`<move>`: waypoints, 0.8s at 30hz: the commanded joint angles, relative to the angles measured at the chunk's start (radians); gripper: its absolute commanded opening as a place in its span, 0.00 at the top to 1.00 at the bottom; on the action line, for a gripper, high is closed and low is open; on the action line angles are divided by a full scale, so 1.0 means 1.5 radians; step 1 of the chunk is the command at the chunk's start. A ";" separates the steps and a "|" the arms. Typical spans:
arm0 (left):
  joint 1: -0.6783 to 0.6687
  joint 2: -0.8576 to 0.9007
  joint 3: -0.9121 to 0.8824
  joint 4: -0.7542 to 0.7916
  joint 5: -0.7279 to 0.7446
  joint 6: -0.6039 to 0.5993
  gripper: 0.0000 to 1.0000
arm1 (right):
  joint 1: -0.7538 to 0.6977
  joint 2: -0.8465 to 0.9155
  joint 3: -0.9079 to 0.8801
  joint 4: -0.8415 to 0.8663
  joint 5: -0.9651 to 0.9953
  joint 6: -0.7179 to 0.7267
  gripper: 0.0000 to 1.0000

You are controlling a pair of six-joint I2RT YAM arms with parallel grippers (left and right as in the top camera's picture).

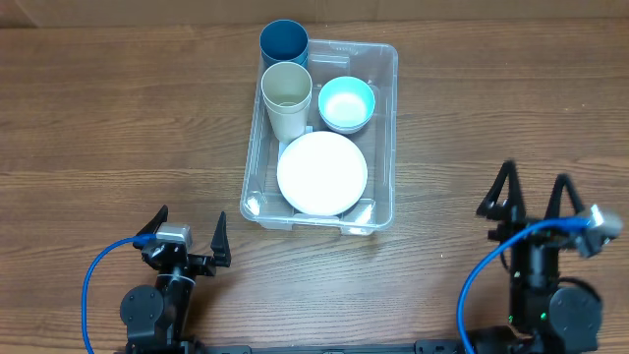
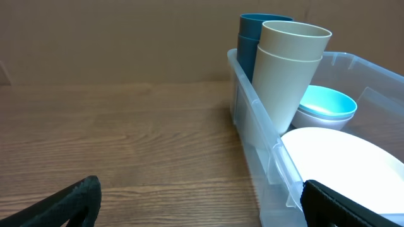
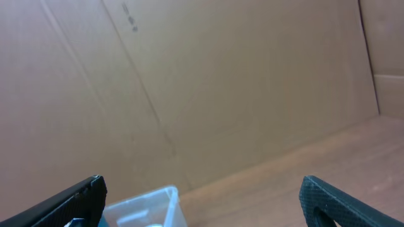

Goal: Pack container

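The clear plastic container (image 1: 385, 138) sits at the table's middle. Inside it are a white plate (image 1: 321, 173), a light blue bowl (image 1: 346, 102) stacked in a white one, a beige cup (image 1: 286, 93) and a dark blue cup (image 1: 284, 42) at the far left corner. In the left wrist view the container (image 2: 265, 151) is to the right, with the beige cup (image 2: 287, 69), blue cup (image 2: 249, 34), bowl (image 2: 325, 104) and plate (image 2: 344, 164). My left gripper (image 1: 188, 239) is open and empty near the front left. My right gripper (image 1: 531, 195) is open and empty at the front right; its view shows a container corner (image 3: 151, 202).
The wooden table (image 1: 118, 128) lies all round the container. A brown cardboard wall (image 3: 221, 82) stands behind the table. Blue cables loop beside both arm bases at the front edge.
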 commanded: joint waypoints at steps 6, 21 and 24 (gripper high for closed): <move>0.008 -0.006 -0.004 0.002 0.008 -0.009 0.00 | 0.003 -0.122 -0.134 -0.003 -0.097 -0.137 0.00; 0.008 -0.006 -0.004 0.002 0.008 -0.009 0.00 | -0.060 -0.129 -0.255 0.006 -0.182 -0.164 0.00; 0.008 -0.006 -0.004 0.002 0.008 -0.009 0.00 | -0.060 -0.129 -0.255 0.006 -0.182 -0.188 0.00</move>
